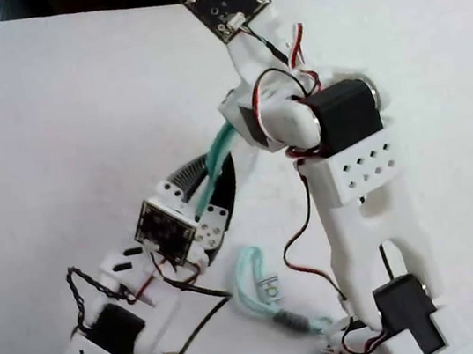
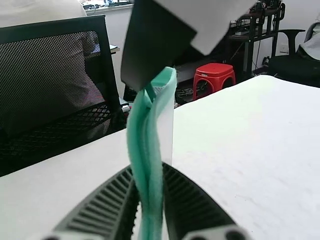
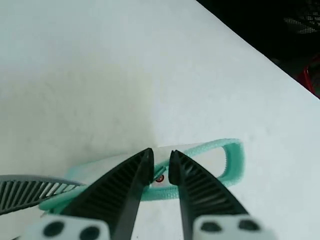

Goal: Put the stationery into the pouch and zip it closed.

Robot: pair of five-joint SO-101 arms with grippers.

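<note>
Clamped edge-up in the left gripper (image 2: 148, 172), the teal pouch (image 2: 146, 145) is seen near the middle of the white counter (image 1: 51, 125). The ribbed black jaws are pressed tight against both of its sides. The pouch's farther end is met by the right gripper (image 3: 160, 156), whose jaws are drawn to a thin gap and set around the teal edge. A strap loop (image 3: 234, 159) is seen just past them. A separate teal cord (image 1: 255, 288) with a small white tag is laid flat on the counter between the arms' bases, apart from the pouch.
</note>
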